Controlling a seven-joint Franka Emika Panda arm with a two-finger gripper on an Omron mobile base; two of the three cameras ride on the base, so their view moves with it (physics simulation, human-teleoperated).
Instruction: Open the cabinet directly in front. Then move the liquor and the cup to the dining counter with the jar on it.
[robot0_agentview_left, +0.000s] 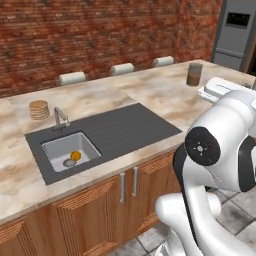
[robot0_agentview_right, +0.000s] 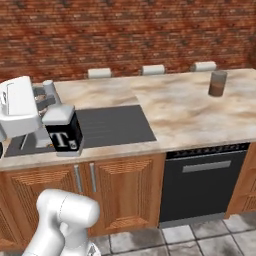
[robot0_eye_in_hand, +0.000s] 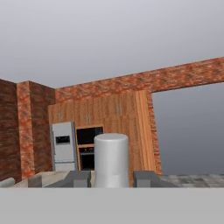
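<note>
The gripper (robot0_agentview_right: 60, 116) is closed narrowly around the liquor (robot0_agentview_right: 64, 131), a small dark bottle with a dark face bearing a white T-like mark. The bottle hangs upright below the hand, its base just above the near edge of the dining counter (robot0_agentview_right: 180, 112), a broad beige marble island. In the hand view the bottle's pale cap (robot0_eye_in_hand: 111, 158) rises between the two dark fingertips (robot0_eye_in_hand: 78, 178), so the grip sits near the neck, with the heavier body hanging beneath it. The jar (robot0_agentview_right: 217, 83), clear with brown contents, stands far off to one side of the hand, well apart from the bottle. A dark sink (robot0_agentview_left: 70, 151) with a faucet (robot0_agentview_left: 59, 119) lies directly beyond the hand. The main risk, as a judgement, is the landing spot: released here, the bottle could tip off the counter's front lip or slide onto the sink's grooved drainer. A grip so high may also let the bottle swing and topple when set down. The cup's whereabouts cannot be told.
</note>
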